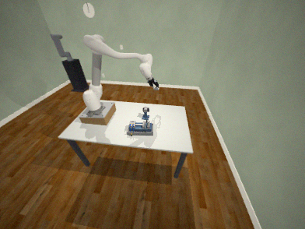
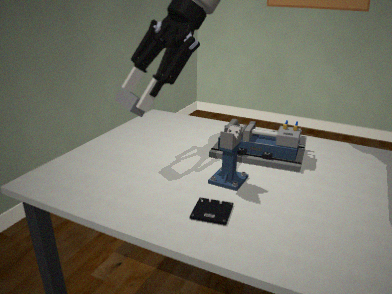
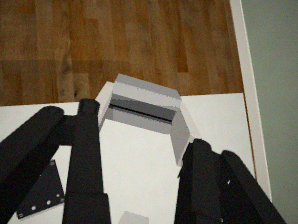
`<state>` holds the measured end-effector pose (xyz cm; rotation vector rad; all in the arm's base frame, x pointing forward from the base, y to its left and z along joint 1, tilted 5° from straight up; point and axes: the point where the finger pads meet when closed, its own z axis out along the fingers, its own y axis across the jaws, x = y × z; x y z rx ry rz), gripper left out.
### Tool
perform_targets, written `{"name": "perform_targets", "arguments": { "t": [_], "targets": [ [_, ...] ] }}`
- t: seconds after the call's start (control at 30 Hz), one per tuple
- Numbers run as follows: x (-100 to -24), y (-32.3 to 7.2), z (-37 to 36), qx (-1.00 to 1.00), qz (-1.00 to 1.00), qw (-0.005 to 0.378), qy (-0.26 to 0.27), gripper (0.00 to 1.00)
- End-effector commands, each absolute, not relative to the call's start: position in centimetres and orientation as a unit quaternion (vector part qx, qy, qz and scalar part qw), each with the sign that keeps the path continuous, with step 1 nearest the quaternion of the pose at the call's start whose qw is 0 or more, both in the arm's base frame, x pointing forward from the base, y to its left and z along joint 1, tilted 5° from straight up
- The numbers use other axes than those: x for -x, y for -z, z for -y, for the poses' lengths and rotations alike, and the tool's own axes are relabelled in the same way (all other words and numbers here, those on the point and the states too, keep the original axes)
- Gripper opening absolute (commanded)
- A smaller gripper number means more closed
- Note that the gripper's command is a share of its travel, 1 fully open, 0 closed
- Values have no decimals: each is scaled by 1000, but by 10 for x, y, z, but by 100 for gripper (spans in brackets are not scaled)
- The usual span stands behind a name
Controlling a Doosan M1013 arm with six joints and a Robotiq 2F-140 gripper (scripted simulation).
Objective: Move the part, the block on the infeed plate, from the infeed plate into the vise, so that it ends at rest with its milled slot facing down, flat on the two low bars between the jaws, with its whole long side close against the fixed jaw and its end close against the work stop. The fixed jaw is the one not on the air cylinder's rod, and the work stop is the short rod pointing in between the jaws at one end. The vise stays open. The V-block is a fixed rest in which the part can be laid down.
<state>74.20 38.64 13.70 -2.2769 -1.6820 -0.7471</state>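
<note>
White table point(image 2: 100, 165), vise point(image 2: 265, 145), hand point(image 2: 136, 102) gripping part point(image 2: 128, 98)

In the exterior view the arm point(image 2: 200, 5) is cut off by the top edge at 12 o'clock. In the wrist view the left finger partly hides the black plate point(image 3: 42, 192) at 7 o'clock. From the top view, the block point(image 1: 156, 88) and vise point(image 1: 140, 128) are too small to read.

Matt grey metal part point(image 3: 145, 102)
</note>
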Motion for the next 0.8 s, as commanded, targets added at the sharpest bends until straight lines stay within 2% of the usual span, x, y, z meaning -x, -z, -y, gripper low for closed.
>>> {"name": "perform_targets", "arguments": {
  "t": [0.0, 0.47, 0.77],
  "targets": [
    [-757, -147, -389, 786, 540, 111, 281, 0],
    [-844, -195, -366, 844, 350, 115, 391, 0],
    [-882, -214, -330, 866, 233, 108, 430, 0]
  ]
}}
